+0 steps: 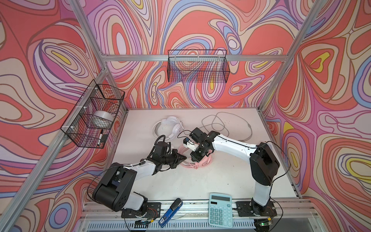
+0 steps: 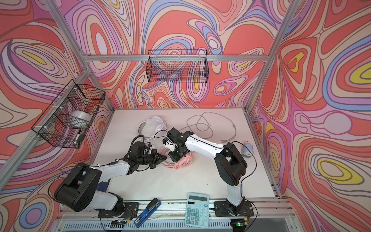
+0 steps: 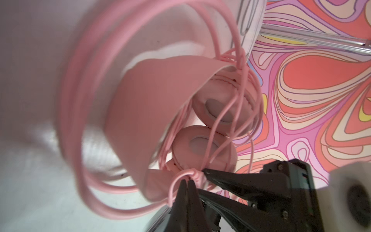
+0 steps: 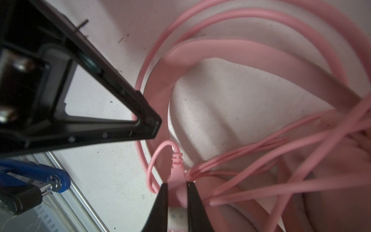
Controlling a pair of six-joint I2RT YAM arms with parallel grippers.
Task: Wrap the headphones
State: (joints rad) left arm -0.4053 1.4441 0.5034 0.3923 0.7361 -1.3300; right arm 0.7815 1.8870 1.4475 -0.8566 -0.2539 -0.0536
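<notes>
Mid-table, pink headphones [image 1: 204, 163], cord [image 4: 251, 15] coiled, right gripper [image 4: 176, 183] pinching it, left gripper [image 3: 187, 181] clenched

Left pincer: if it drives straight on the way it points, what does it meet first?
Most likely the bunched pink cord right at the shut left pincer, then the pink earcup behind it; depth is unclear.

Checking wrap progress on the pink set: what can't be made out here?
- Most of the pink headphones: in both top views, under the arms.
- End of the pink cord: right wrist view, gripped and covered by the right pincer.
- Whether the shut left pincer holds cord: left wrist view, blurred.
</notes>
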